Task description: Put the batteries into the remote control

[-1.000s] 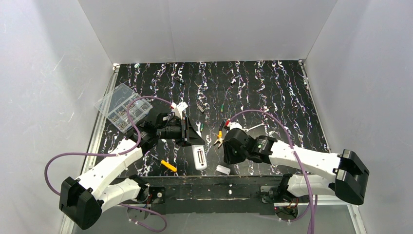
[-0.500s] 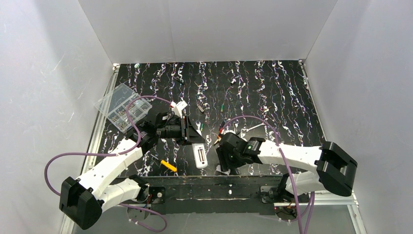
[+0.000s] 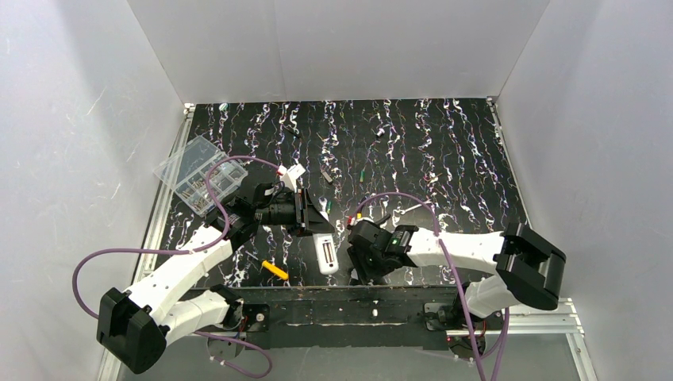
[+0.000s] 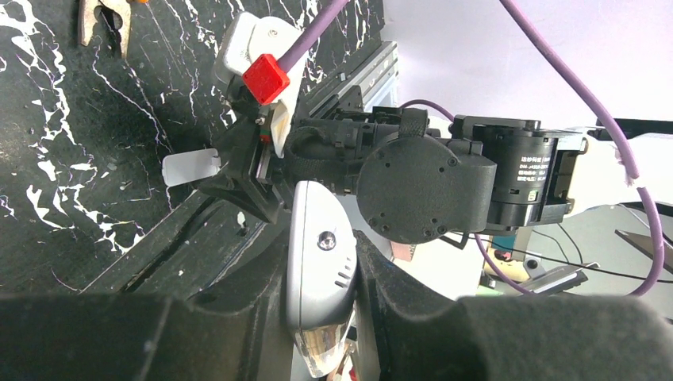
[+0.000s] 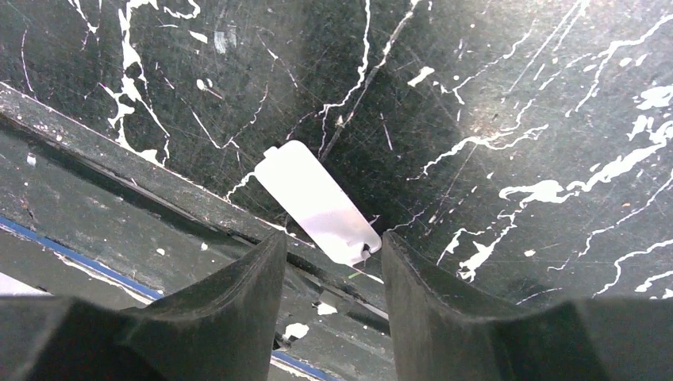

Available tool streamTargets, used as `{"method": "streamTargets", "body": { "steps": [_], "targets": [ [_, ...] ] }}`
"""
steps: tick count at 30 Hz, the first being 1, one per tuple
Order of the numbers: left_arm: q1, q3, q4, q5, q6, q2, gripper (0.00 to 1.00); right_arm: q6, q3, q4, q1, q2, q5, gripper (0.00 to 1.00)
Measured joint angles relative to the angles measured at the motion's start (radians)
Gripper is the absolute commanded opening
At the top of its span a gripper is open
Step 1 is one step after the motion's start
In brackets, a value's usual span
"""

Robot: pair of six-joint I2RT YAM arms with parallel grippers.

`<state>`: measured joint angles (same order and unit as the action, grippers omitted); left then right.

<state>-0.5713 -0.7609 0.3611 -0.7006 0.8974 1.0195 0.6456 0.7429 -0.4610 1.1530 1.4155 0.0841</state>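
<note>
The white remote control (image 3: 325, 255) lies tilted near the front edge, its far end held in my left gripper (image 3: 308, 221). In the left wrist view the left gripper (image 4: 321, 258) is shut on the remote (image 4: 316, 230). Two small green batteries lie on the mat, one (image 3: 361, 173) at mid-table and one (image 3: 328, 205) just past the left gripper. My right gripper (image 3: 363, 268) is low at the front edge. In the right wrist view the right gripper (image 5: 329, 266) is open, its fingers either side of the near end of the loose white cover (image 5: 316, 202), not touching it.
A yellow-handled tool (image 3: 275, 271) lies left of the remote. A clear plastic box (image 3: 198, 173) sits at the left edge. A small grey metal bit (image 3: 326, 176) lies mid-table. Pliers (image 4: 103, 16) lie beyond the right arm. The table's front rail (image 5: 119, 182) runs just under the right gripper.
My right gripper has swung left and toward the front edge, coming down over the white cover, which it now hides in the top view. The left arm and remote have not moved.
</note>
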Motion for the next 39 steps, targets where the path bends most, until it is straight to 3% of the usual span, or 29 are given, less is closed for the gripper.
{"method": "streamTargets", "body": {
  "steps": [9,16,22,32,34,39],
  "targets": [
    [0.000,0.000,0.000,0.002,0.000,0.000,0.00,-0.015,0.025,-0.002,0.008,0.034,-0.001,0.44],
    [0.000,0.000,0.000,0.003,0.000,0.000,0.00,-0.022,0.042,-0.007,0.009,0.057,0.004,0.28],
    [0.000,0.001,0.000,0.005,0.000,0.000,0.00,-0.022,0.045,-0.008,0.015,0.061,0.016,0.23],
    [0.000,0.001,0.001,0.005,0.002,0.007,0.00,-0.005,0.047,-0.014,0.017,-0.021,0.101,0.23],
    [0.000,0.001,0.001,0.005,0.003,0.008,0.00,0.025,0.060,-0.043,0.017,-0.027,0.145,0.38],
    [0.000,0.000,0.002,0.004,0.003,0.019,0.00,0.027,0.061,-0.056,0.015,-0.027,0.061,0.38]
  ]
}}
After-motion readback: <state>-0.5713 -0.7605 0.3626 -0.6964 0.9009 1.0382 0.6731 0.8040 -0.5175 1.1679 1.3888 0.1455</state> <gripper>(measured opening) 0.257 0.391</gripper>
